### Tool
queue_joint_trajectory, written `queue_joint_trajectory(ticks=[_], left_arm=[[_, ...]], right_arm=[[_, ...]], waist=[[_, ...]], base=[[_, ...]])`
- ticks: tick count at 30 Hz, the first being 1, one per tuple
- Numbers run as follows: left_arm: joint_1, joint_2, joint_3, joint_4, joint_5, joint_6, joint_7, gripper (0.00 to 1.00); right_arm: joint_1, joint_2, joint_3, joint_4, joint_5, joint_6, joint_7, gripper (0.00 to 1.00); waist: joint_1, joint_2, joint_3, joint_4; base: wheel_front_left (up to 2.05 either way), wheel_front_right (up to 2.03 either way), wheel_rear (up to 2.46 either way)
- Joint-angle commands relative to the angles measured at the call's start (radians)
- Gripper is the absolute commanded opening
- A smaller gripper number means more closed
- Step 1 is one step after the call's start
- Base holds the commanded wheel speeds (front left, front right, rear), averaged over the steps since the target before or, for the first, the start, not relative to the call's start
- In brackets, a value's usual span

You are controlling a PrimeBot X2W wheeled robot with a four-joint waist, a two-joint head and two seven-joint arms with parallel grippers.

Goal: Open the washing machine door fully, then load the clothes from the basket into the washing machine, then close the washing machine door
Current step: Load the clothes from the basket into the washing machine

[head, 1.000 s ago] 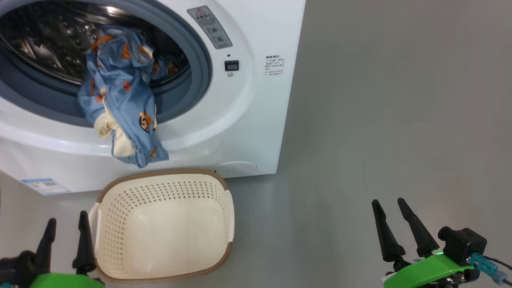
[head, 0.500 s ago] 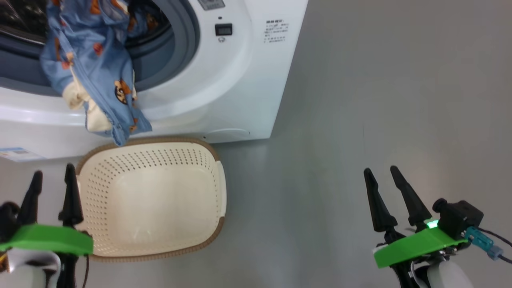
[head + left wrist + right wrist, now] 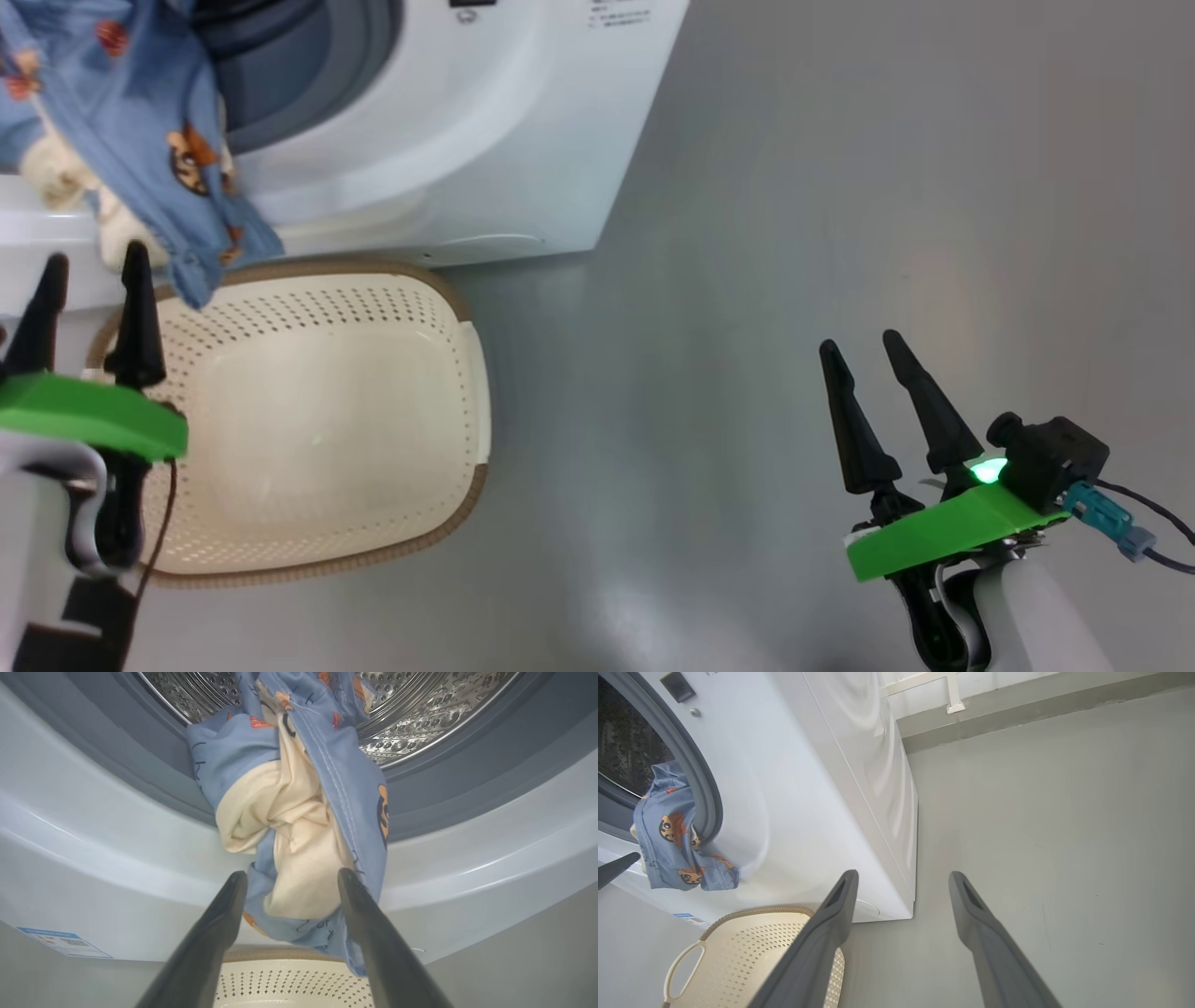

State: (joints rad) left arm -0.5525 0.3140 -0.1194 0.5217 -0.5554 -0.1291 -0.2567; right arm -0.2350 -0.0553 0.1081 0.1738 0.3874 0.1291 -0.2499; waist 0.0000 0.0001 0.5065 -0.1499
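Observation:
The white washing machine [image 3: 448, 140] stands at the upper left, and its door is out of view. Light-blue printed clothes [image 3: 140, 140] with beige lining hang out of the steel drum [image 3: 420, 723] over the grey-blue gasket [image 3: 117, 751], down toward the cream basket [image 3: 308, 420], which holds nothing. My left gripper [image 3: 91, 266] is open just below the hanging clothes [image 3: 299, 826], its fingers on either side of the lowest fold without gripping it. Far to the right, my right gripper [image 3: 859, 343] is open above bare floor. The right wrist view shows the clothes [image 3: 677, 854] and the basket [image 3: 752, 952].
Grey floor [image 3: 794, 187] stretches to the right of the machine. A wall base with a white bracket [image 3: 955, 695] lies beyond the machine's side. A blue label sticker [image 3: 60, 942] sits low on the machine's front.
The head camera has moved, sliding the whole scene up and left. Beyond that shift, my left gripper has advanced past the basket's rim toward the hanging clothes. Both grippers stay open.

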Motion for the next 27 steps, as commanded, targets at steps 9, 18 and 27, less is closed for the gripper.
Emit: queue_joint_trajectory(ticks=[9, 18, 27], left_arm=[[-0.121, 0.083, -0.046, 0.058, -0.063, -0.002, -0.005, 1.0], [-0.222, 0.132, -0.153, 0.175, -0.127, -0.002, -0.005, 1.0], [-0.299, 0.168, -0.231, 0.244, -0.199, -0.002, -0.005, 0.0]], right_arm=[[-0.02, 0.005, 0.042, -0.028, 0.041, 0.002, -0.012, 1.0], [-0.034, 0.005, 0.063, -0.032, 0.061, 0.002, -0.012, 1.0], [-0.039, 0.005, 0.063, -0.036, 0.071, 0.002, -0.012, 1.0]], waist=[[0.0, -0.0001, 0.052, -0.051], [0.0, -0.0001, 0.072, -0.078], [0.0, -0.0001, 0.075, -0.095]], base=[[0.0, 0.0, 0.0], [0.0, 0.0, 0.0], [0.0, 0.0, 0.0]])
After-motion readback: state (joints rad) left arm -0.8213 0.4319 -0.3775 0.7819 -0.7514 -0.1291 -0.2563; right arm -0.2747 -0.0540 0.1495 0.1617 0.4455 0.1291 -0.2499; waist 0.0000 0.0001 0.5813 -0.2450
